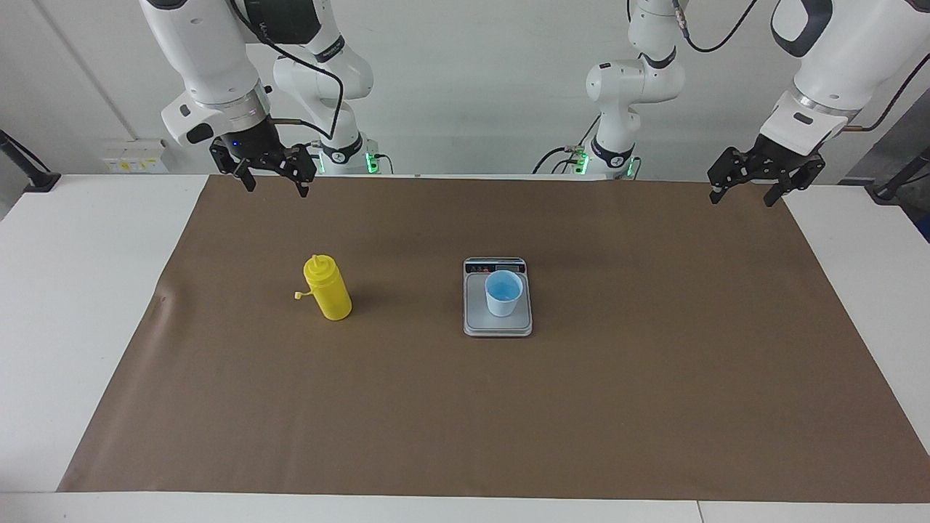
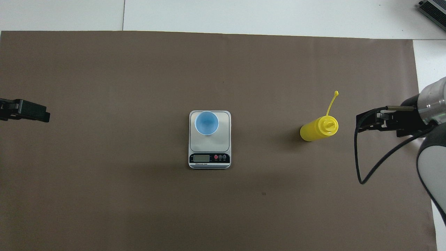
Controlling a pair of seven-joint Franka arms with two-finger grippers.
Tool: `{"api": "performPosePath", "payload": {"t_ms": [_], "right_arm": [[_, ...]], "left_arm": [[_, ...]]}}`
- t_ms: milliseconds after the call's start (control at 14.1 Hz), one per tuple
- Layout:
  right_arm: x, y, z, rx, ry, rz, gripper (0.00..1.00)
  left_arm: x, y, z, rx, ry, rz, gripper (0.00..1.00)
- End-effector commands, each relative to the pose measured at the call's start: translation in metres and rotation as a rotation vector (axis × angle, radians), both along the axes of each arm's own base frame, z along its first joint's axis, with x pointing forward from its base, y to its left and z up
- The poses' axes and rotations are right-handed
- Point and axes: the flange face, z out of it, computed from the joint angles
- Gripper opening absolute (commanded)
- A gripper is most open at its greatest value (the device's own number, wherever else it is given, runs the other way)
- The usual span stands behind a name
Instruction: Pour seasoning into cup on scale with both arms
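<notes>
The yellow seasoning bottle (image 1: 328,290) stands upright on the brown mat toward the right arm's end, its little cap off and hanging on its tether; it also shows in the overhead view (image 2: 318,128). The light blue cup (image 1: 503,292) (image 2: 206,122) stands upright on the silver-grey scale (image 1: 498,323) (image 2: 209,144) at the mat's middle, on the part of the plate farthest from the display. My right gripper (image 1: 276,187) (image 2: 362,123) is open and empty, raised over the mat at the right arm's end. My left gripper (image 1: 742,197) (image 2: 35,113) is open and empty, raised at the mat's other end.
The brown mat (image 1: 465,421) covers most of the white table (image 1: 65,290). A black cable (image 2: 369,167) loops down from the right arm. A dark device (image 2: 433,8) sits at the table's corner farthest from the robots, at the right arm's end.
</notes>
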Motion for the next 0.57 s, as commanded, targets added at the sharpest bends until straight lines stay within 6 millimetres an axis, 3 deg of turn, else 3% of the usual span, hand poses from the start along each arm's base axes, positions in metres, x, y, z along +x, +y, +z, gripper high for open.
{"api": "performPosePath", "payload": {"t_ms": [0, 496], "right_arm": [[-0.0059, -0.0006, 0.002, 0.004, -0.004, 0.015, 1.0], [-0.0054, -0.0039, 0.0011, 0.005, -0.001, 0.029, 1.0]], "left_arm": [[-0.0102, 0.0041, 0.0015, -0.011, 0.006, -0.009, 1.0], [-0.0102, 0.0041, 0.0015, -0.01, 0.006, -0.009, 1.0]]}}
